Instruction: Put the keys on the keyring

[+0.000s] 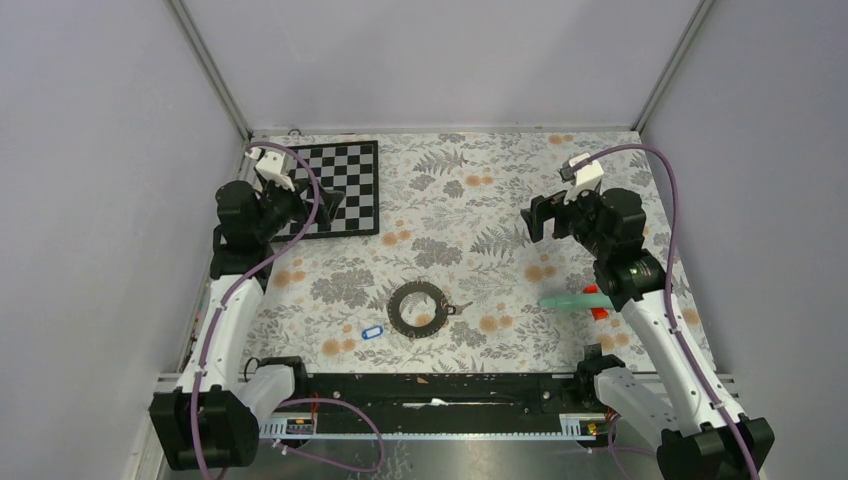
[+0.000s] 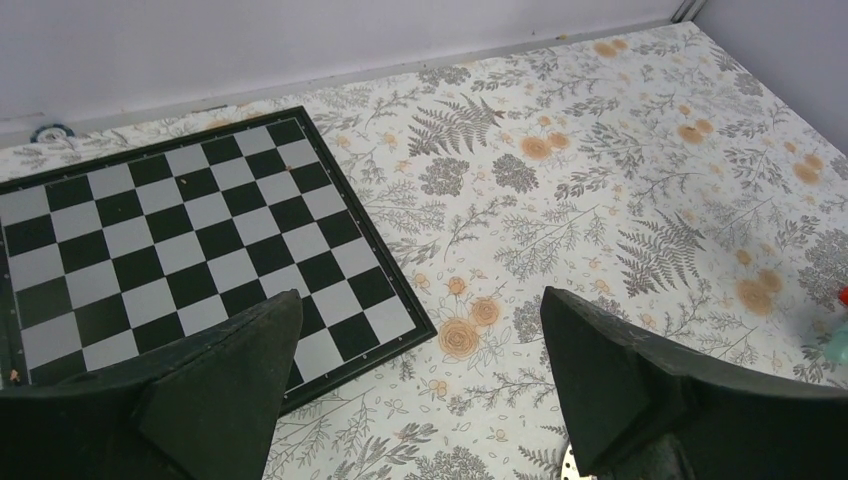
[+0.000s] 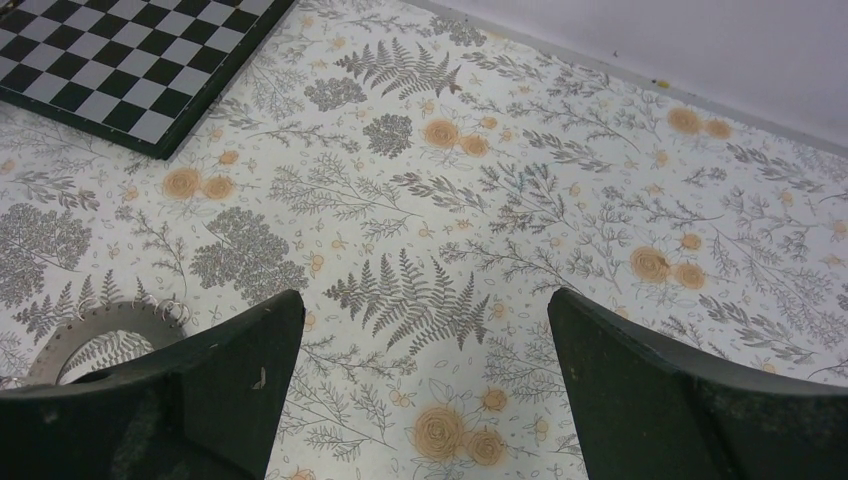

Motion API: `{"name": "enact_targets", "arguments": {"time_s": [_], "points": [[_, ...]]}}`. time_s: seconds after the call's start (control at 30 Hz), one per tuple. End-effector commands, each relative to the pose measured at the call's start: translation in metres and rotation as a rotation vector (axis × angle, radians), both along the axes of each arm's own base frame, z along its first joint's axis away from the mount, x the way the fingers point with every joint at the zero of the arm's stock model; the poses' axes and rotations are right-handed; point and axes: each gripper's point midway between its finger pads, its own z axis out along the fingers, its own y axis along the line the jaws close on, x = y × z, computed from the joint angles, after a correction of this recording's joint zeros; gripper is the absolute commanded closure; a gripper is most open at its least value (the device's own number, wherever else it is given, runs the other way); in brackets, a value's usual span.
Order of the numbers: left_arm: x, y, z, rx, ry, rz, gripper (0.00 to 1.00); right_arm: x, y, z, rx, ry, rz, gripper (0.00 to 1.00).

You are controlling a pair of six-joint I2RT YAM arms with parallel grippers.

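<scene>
- Overhead camera looks down from the near side over the whole table [image 1: 480,180].
- Both wrist cameras sit close above it; both catch the chequered board [image 2: 180,230].

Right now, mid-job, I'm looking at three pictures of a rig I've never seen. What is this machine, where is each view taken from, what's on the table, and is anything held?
These are two robot arms bolted at the near edge of a flowered table. The wide picture looks down from above and behind them. The other two come from a camera on each wrist, so the dark wedges at the bottom are that arm's own fingers. The left gripper hovers by the chequered board, with the right gripper opposite. Both are open and hold nothing. The dark keyring lies mid-table, with a black-tagged key at its right edge and a blue-tagged key apart on its left. A teal stick with a red piece lies by the right arm.
</scene>
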Motion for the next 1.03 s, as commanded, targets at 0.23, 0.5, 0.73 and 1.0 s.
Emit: {"name": "enact_targets", "arguments": {"time_s": [0.23,0.5,0.73,1.0], "points": [[-0.014,0.002,0.027,0.038,-0.095,-0.008,0.01,-0.005,-0.005,0.009,-0.02,-0.05,0.004,0.0],[-0.016,-0.002,0.018,0.029,-0.073,-0.029,0.01,-0.007,-0.003,0.009,-0.014,-0.05,0.023,0.0],[-0.017,-0.005,0.014,0.024,-0.069,-0.047,0.01,-0.008,-0.003,0.008,-0.011,-0.054,0.023,0.0],[-0.017,-0.004,0.01,0.026,-0.061,-0.048,0.01,-0.007,-0.003,0.007,-0.01,-0.049,0.019,0.0]]}}
